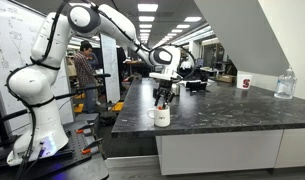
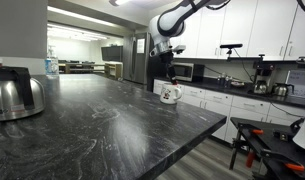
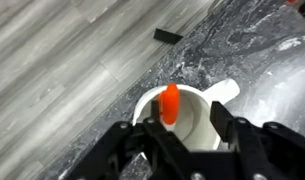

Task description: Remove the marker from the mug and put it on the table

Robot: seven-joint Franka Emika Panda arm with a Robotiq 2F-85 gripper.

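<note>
Wrist view, looking down the tool axis. The claw [image 3: 180,125] is spread, empty, one finger on each side of the mug's mouth. The marker [image 3: 170,103], red, stands in the white mug [image 3: 199,132] and leans on the left part of the rim. Its long axis runs close to vertical, nearly along the line of sight, so it shows end-on and foreshortened. The exposed tip lies just below the claw and between the two fingers, slightly towards the left one. No contact is visible. The likely next move is a straight descent and then a closing of the claw on the tip.

The mug stands on the dark speckled table [image 3: 267,55], close to its edge, with its handle pointing right and far. In an exterior view the claw [image 1: 162,97] hangs directly over the mug [image 1: 162,117].

Hidden or unclear: the marker's lower part is inside the mug. In both exterior views only the marker's tip can be made out. The height of the fingertips above the rim is little or none.
</note>
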